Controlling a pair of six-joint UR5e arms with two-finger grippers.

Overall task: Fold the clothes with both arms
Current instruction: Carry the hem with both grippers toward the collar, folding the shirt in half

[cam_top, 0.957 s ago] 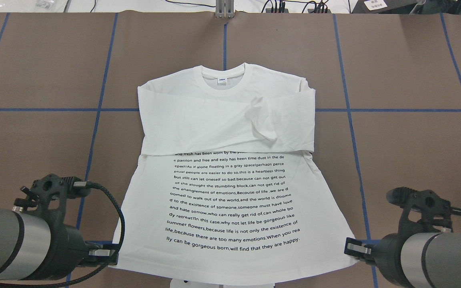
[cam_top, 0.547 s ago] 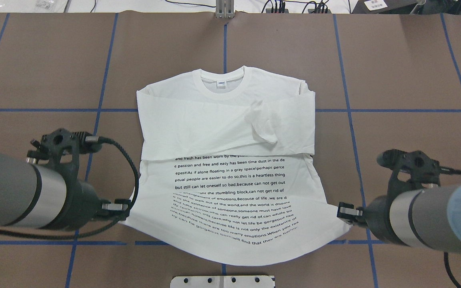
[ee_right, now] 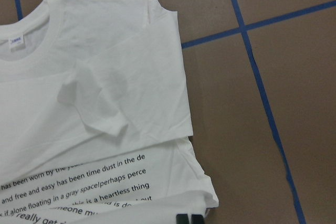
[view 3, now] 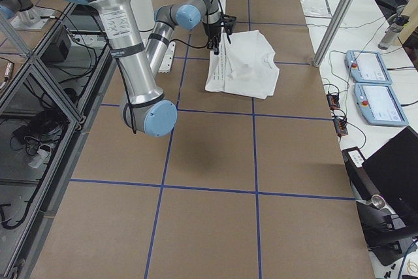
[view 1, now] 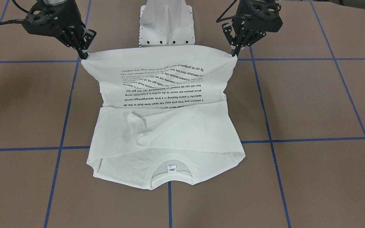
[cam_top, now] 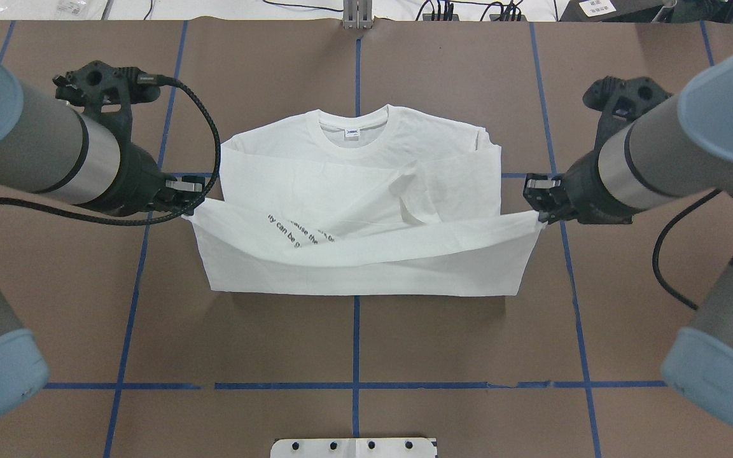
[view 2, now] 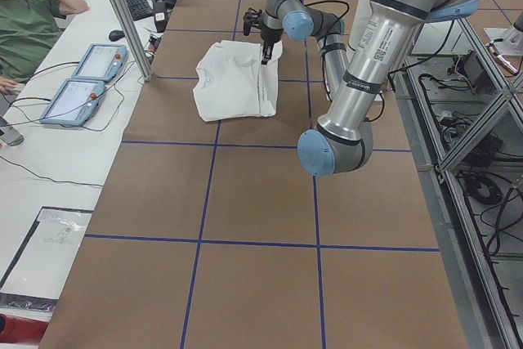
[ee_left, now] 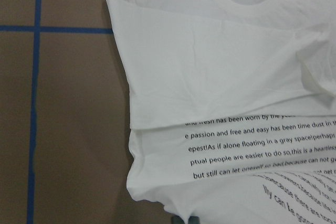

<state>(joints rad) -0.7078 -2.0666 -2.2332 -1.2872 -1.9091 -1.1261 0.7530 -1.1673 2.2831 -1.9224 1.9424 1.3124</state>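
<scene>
Hem corners carried up and forward since half a second ago: left gripper (cam_top: 192,210) and right gripper (cam_top: 537,215) now beside the folded sleeves (cam_top: 366,184), each pinched shut on a corner of the shirt (cam_top: 366,270). Shirt mid-table (cam_top: 468,343), collar (cam_top: 354,124) flat on the far side, lower half lifted and sagging between the grippers. Bottom-to-top fold under way; next move probably carrying the hem level to the collar, then lowering before release.

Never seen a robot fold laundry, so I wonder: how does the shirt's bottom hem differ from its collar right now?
The hem is raised off the table, its corners pinched by the left gripper and the right gripper; the collar lies flat, untouched. Black text lines run near the hem; the collar bears only a small label. Both belong to one white shirt.
</scene>
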